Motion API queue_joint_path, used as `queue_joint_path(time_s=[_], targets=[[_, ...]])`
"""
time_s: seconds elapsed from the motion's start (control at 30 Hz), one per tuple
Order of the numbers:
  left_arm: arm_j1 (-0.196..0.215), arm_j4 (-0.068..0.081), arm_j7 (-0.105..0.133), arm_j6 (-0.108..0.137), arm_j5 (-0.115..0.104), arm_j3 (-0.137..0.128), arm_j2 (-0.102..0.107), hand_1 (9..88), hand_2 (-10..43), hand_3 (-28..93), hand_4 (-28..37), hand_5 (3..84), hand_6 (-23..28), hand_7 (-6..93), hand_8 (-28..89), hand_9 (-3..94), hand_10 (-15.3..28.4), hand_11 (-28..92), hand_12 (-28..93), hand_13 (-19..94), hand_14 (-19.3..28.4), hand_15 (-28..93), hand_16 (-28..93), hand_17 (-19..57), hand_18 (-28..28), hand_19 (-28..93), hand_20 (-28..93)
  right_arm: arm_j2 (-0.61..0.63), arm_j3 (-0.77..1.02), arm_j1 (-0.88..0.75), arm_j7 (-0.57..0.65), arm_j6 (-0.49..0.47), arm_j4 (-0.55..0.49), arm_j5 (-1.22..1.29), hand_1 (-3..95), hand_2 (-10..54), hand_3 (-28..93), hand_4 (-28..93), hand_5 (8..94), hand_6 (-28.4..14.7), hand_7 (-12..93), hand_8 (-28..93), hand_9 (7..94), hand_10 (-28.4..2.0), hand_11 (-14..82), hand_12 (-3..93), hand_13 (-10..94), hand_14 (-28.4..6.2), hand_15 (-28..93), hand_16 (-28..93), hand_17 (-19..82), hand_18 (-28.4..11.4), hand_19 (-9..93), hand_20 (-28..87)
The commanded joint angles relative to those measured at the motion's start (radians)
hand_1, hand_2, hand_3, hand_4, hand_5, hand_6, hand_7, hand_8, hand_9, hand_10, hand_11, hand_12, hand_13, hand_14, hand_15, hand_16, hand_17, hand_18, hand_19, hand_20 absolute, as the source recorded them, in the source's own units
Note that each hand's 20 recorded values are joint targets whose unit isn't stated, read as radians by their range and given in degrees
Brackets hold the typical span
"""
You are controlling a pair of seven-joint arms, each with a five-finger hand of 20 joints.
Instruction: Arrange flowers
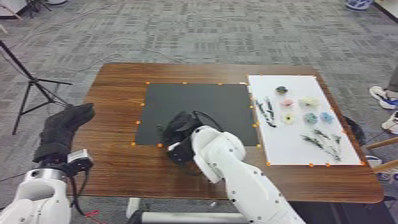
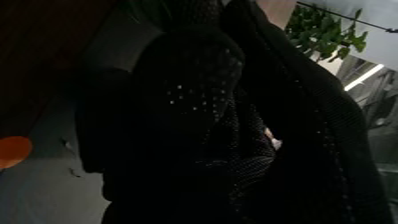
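My right hand (image 1: 180,132) is over the black mat (image 1: 200,100); I can't tell whether it's open or gripping. Something thin and green (image 2: 147,10) shows beside it. My left hand (image 1: 62,126), fingers relaxed, is at the table's (image 1: 111,90) left edge. 6 flowers (image 1: 310,118) lie on the white sheet (image 1: 289,147).

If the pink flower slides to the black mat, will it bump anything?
Yes, probably: the dark twigs lie on the white sheet, between the pink flower and the black mat. Lifted up, the flower should clear them.
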Motion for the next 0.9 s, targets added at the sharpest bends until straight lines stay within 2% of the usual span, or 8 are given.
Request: queue_joint_path(time_s=[0.03,0.3,0.37,0.4,0.47,0.63,0.73,0.9], targets=[[0.004,-0.007,-0.016,-0.012,0.005,0.005,0.001,20.6,16.6,68,-28.3,51.4,4.0,15.8,-7,47.5,14.0,21,13,36,16.7,20,0,4.6,8.3,6,14,-0.031,0.03,0.006,0.0,0.005,-0.017,0.07,56.8,-7.9,57,-13,73.8,-6.3,20,9,86.4,-13.5,10.8,10.5,94,-1.5,57,18,75,-7.6,82,37],[0.007,-0.009,-0.02,-0.024,0.006,0.004,0.0,20.9,14.8,69,-28.3,51.2,4.0,15.8,-7,47.5,14.2,21,13,35,16.8,20,0,4.5,8.4,6,14,-0.035,0.065,0.012,-0.004,-0.003,-0.044,0.143,50.3,-9.2,59,-11,71.9,-5.5,16,9,83.7,-14.9,12.0,9.4,94,-1.4,56,18,75,-7.6,83,37],[0.008,-0.008,-0.023,-0.034,0.012,-0.001,-0.002,20.9,14.6,69,-28.3,51.2,4.0,15.8,-7,47.3,14.0,21,13,35,16.9,20,0,4.4,8.5,6,14,-0.027,0.079,0.007,-0.011,-0.018,-0.055,0.158,46.8,-9.4,62,-12,69.9,-5.0,15,5,83.1,-15.4,11.9,9.5,94,-1.3,56,18,75,-7.6,83,37],[0.009,-0.007,-0.022,-0.038,0.011,-0.005,-0.002,20.8,14.5,69,-28.3,51.2,4.1,15.8,-7,47.3,14.0,21,13,35,16.9,20,0,4.4,8.5,6,13,-0.015,0.083,0.005,-0.017,-0.023,-0.065,0.164,44.1,-9.3,64,-12,68.7,-4.6,15,-3,82.9,-15.6,11.8,9.6,94,-1.4,56,19,74,-7.6,83,36],[0.015,-0.009,-0.02,-0.039,0.013,-0.015,-0.005,20.9,14.4,69,-28.3,51.2,4.0,15.8,-7,47.3,14.0,21,13,35,16.9,20,0,4.4,8.5,6,14,0.016,0.091,-0.009,-0.034,-0.031,-0.093,0.169,39.1,-6.9,64,-12,67.7,-4.4,15,-7,82.2,-16.1,11.6,9.6,94,-1.7,55,19,74,-7.9,84,36],[0.042,-0.019,-0.012,-0.026,0.006,-0.04,-0.012,21.1,13.5,68,-28.3,51.2,4.1,15.8,-6,47.4,14.0,21,13,35,16.9,20,0,4.3,8.6,6,13,0.105,0.095,-0.05,-0.054,-0.069,-0.16,0.171,26.4,4.2,60,-11,74.1,-4.4,17,-7,80.1,-17.1,10.5,10.1,94,-3.3,53,20,72,-9.4,86,34],[0.047,-0.023,-0.014,-0.025,0.007,-0.047,-0.015,21.2,13.3,68,-28.3,51.1,4.1,15.7,-6,47.5,14.1,22,13,36,16.9,20,0,4.2,8.6,6,13,0.139,0.093,-0.078,-0.055,-0.085,-0.184,0.172,23.6,5.8,59,-10,73.9,-5.1,16,-7,79.1,-17.7,10.0,10.2,94,-3.9,52,21,71,-9.8,87,33],[0.044,-0.022,-0.01,-0.031,0.007,-0.044,-0.019,21.3,13.2,68,-28.3,51.2,4.1,15.7,-6,47.6,14.0,21,13,36,17.0,20,0,4.2,8.6,6,13,0.177,0.101,-0.126,-0.054,-0.13,-0.208,0.166,22.3,7.0,57,-10,73.9,-5.5,15,-7,79.0,-18.0,9.9,10.0,94,-4.2,52,21,71,-10.2,88,31]])
